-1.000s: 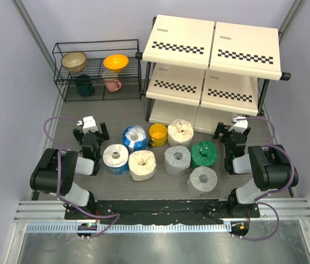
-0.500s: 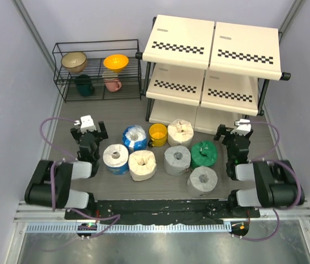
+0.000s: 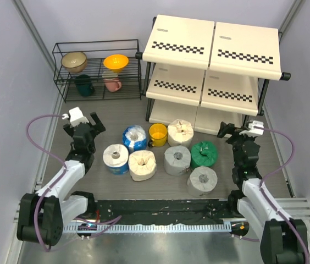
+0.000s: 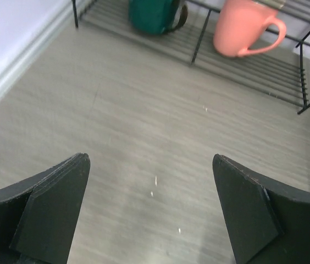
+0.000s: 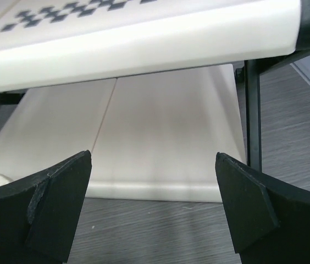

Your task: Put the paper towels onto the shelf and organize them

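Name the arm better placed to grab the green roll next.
Right. The open right gripper hovers near the green roll and faces the shelf's bottom tier; the left gripper sits to the left of the rolls, facing the wire rack.

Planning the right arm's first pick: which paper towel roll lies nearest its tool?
The green-wrapped roll, the only green one; all others sit farther away.
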